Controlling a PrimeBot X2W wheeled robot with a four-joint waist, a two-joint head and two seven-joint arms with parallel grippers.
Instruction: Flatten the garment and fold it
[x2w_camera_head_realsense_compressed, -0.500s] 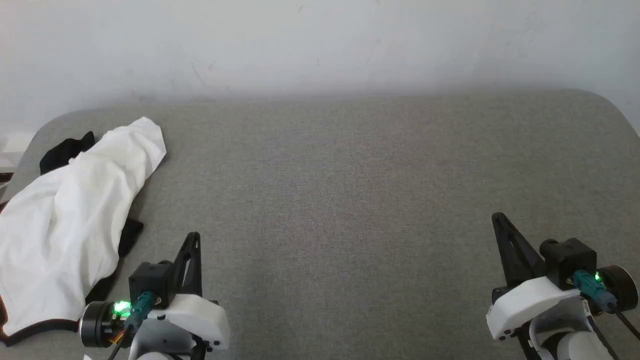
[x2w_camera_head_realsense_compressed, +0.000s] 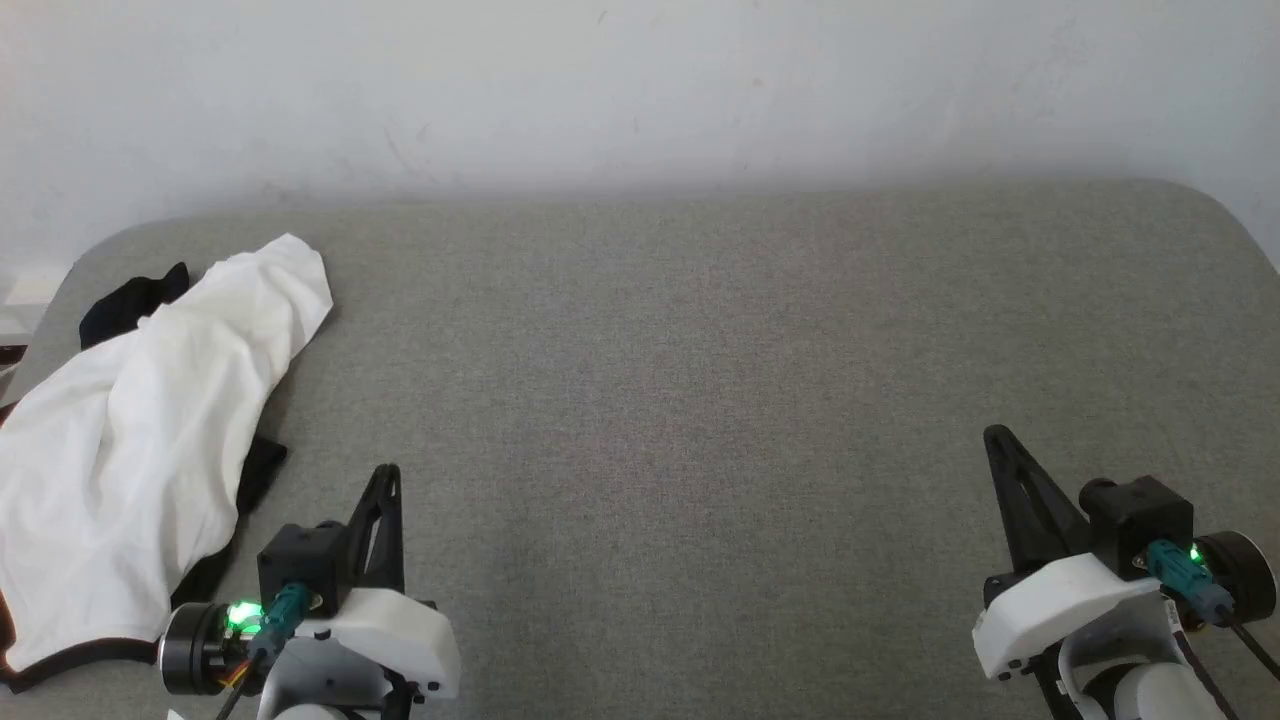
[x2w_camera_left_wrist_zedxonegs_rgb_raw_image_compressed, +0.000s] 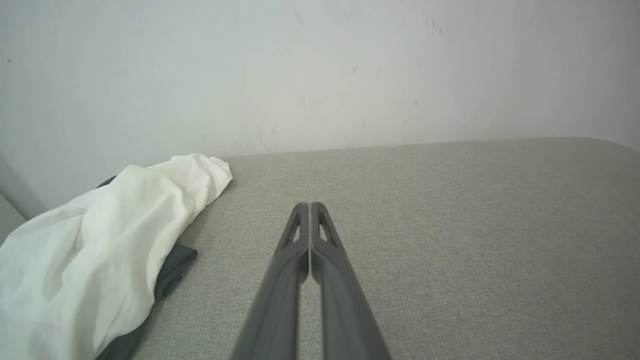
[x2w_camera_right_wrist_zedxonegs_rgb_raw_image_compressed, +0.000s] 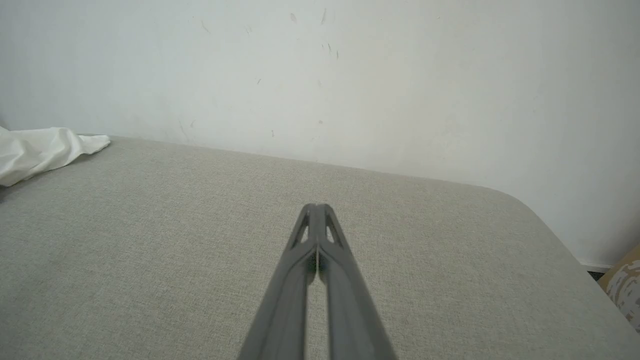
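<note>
The garment (x2w_camera_head_realsense_compressed: 140, 440) lies crumpled at the far left of the grey padded surface, white body on top, black sleeve parts poking out at its back and right side, black trim along its near edge. It also appears in the left wrist view (x2w_camera_left_wrist_zedxonegs_rgb_raw_image_compressed: 100, 250) and, as a white tip, in the right wrist view (x2w_camera_right_wrist_zedxonegs_rgb_raw_image_compressed: 45, 150). My left gripper (x2w_camera_head_realsense_compressed: 388, 472) hovers just right of the garment, shut and empty, its tips pressed together (x2w_camera_left_wrist_zedxonegs_rgb_raw_image_compressed: 310, 205). My right gripper (x2w_camera_head_realsense_compressed: 995, 435) is far off at the lower right, shut and empty as well (x2w_camera_right_wrist_zedxonegs_rgb_raw_image_compressed: 316, 206).
The grey padded surface (x2w_camera_head_realsense_compressed: 700, 380) has rounded back corners and meets a white wall (x2w_camera_head_realsense_compressed: 640, 90) behind. A brown patterned object (x2w_camera_right_wrist_zedxonegs_rgb_raw_image_compressed: 625, 285) sits beyond the surface's right edge.
</note>
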